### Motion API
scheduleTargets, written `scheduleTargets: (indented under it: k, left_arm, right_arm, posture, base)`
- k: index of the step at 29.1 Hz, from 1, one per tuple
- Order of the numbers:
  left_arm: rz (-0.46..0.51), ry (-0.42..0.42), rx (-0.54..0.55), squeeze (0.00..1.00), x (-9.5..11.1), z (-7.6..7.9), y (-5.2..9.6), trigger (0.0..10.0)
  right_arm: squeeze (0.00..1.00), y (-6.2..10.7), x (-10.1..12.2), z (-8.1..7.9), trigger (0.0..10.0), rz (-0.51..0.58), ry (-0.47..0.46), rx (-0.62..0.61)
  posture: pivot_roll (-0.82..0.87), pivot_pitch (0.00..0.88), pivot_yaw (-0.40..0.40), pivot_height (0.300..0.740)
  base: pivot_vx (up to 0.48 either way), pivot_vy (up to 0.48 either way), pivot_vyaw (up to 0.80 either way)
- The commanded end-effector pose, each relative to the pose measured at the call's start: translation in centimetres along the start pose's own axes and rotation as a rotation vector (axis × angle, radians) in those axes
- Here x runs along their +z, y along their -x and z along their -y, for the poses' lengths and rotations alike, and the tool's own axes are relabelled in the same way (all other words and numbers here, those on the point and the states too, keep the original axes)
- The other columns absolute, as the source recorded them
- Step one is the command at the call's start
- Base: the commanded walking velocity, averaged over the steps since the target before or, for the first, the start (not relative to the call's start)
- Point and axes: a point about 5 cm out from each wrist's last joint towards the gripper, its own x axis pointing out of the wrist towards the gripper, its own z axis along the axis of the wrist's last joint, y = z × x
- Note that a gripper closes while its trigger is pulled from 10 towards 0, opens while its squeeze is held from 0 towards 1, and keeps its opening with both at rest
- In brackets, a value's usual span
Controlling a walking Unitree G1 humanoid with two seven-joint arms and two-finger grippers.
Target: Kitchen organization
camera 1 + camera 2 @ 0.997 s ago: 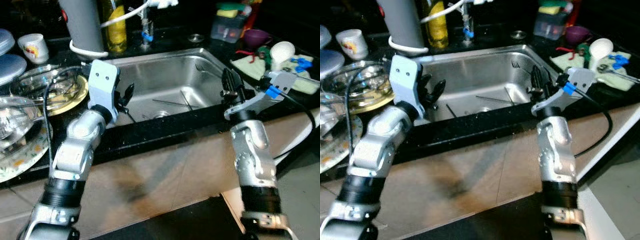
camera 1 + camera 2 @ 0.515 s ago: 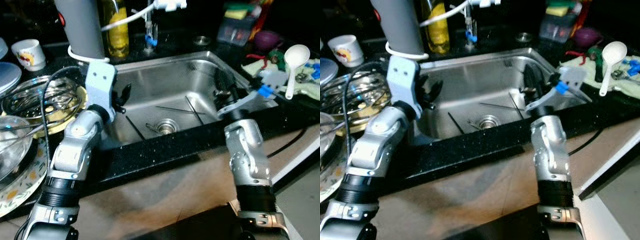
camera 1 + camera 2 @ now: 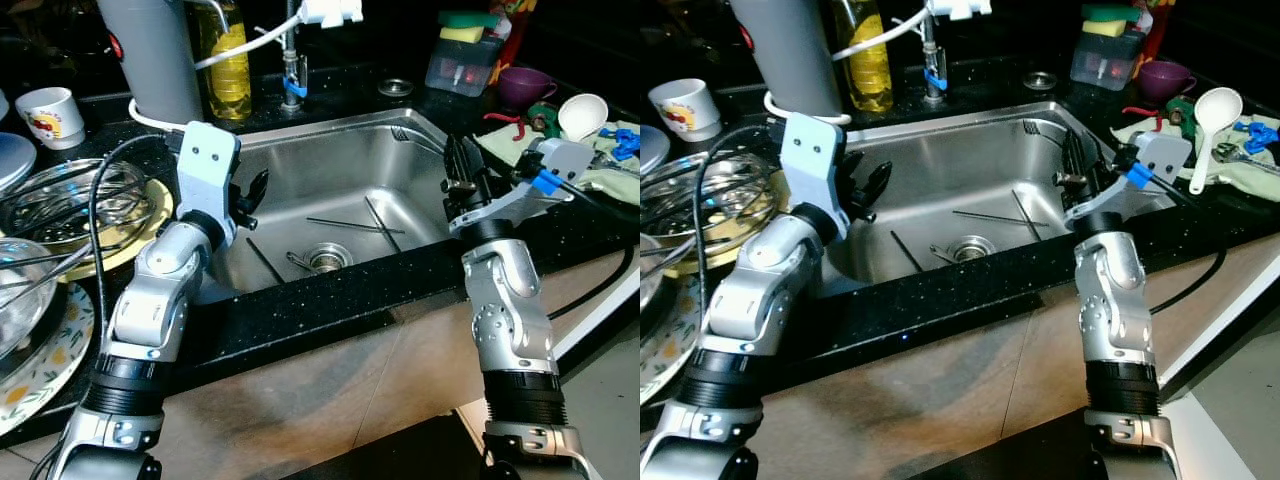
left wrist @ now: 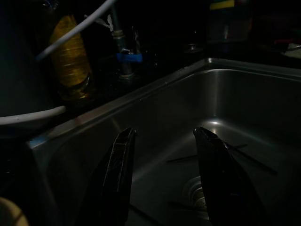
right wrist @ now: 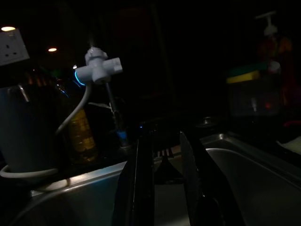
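Head stereo pair looks down, forward at the steel sink [image 3: 340, 180]. Both wrist cams sit close above the basin, facing the tap [image 5: 101, 68], dark.

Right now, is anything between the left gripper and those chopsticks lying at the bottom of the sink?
Nothing visible. The left gripper hangs open over the left side of the sink, and the chopsticks lie on the basin floor near the drain with open space between them.
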Motion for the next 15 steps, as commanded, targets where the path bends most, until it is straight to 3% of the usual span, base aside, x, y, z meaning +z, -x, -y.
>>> scheduleTargets:
  k: [1,9,15]
  left_arm:
    - [-0.016,0.016,0.003,0.00,-0.37,0.16,0.20,10.0]
    - [-0.012,0.010,0.007,0.00,-0.20,0.07,0.15,10.0]
    - [-0.014,0.013,0.010,0.00,-0.16,-0.01,0.15,10.0]
  right_arm:
    - [0.00,0.06,0.17,-0.15,10.0,0.007,0.001,0.007]
    - [0.00,0.00,0.20,-0.18,10.0,0.009,0.001,0.008]
    - [0.00,0.05,0.20,-0.18,10.0,0.008,0.002,0.008]
  posture:
    - [-0.08,0.174,-0.011,0.740]
    - [-0.08,0.172,-0.010,0.740]
    - [-0.08,0.174,-0.011,0.740]
  base:
    - [0.000,0.000,0.00]
    - [0.000,0.000,0.00]
    - [0.000,-0.432,0.00]
